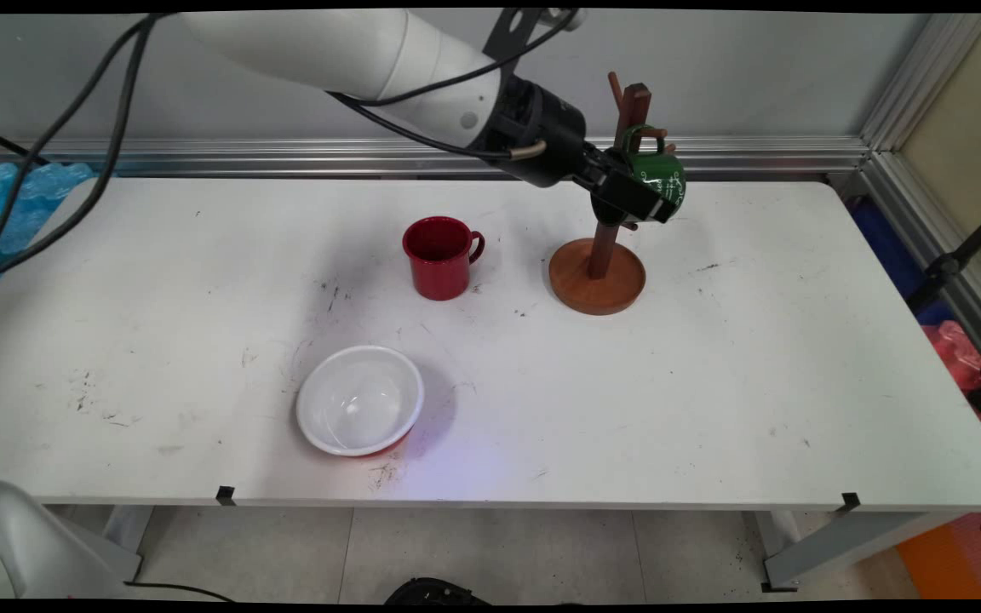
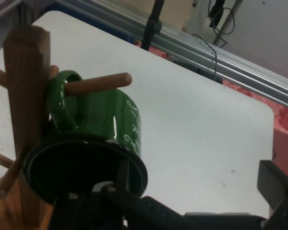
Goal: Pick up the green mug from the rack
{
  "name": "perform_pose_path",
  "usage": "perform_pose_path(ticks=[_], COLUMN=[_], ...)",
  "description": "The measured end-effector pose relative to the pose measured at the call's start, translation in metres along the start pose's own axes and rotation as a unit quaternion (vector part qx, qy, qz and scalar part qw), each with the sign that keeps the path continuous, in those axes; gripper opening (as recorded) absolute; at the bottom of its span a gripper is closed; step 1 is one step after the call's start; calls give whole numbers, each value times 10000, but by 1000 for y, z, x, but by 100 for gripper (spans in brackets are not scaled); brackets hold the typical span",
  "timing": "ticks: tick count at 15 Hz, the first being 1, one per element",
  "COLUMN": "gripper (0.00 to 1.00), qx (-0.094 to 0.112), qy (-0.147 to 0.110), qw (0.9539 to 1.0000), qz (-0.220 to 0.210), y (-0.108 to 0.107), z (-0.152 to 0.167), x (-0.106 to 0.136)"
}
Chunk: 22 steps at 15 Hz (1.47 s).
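Main view: we are seeing the gripper up at the wooden mug tree, at the far right-centre of the bench. It is open at the rim of the green mug. In the hand view one finger sits inside the mug's dark mouth and the rest of the linkage runs outside the wall, so we are reading the gripper as open at the rim, wide gap.

Progress, as a judgement: the mug's handle is looped over a peg of the tree, so the mug is on the peg while the gripper is open at its rim. We cannot tell whether the peg is carrying the weight.

Materials and shapes:
- Green mug: glossy enamel look, white pattern on the side, dark interior, loop handle, tilted mouth-down toward the hand.
- Mug tree: brown wood, square post, round dowel pegs angled out, round dished base.
- Red mug: glossy, upright, handle to its right, standing left of the tree base, apart from it.
- White bowl: shiny, round, a red outside showing at the lower edge, sitting near the front.
- Bench: white, matte, scuffed with dark marks.
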Motion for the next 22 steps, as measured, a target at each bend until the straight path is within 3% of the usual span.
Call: perform_pose_path(ticks=[17,18,22], gripper=[100,0,0], qx=[169,174,204], qy=[95,107,132], qw=[9982,9981,9977], qz=[-566,-585,-629], y=[-5,-5,-8], z=[40,41,43], x=[1,1,1])
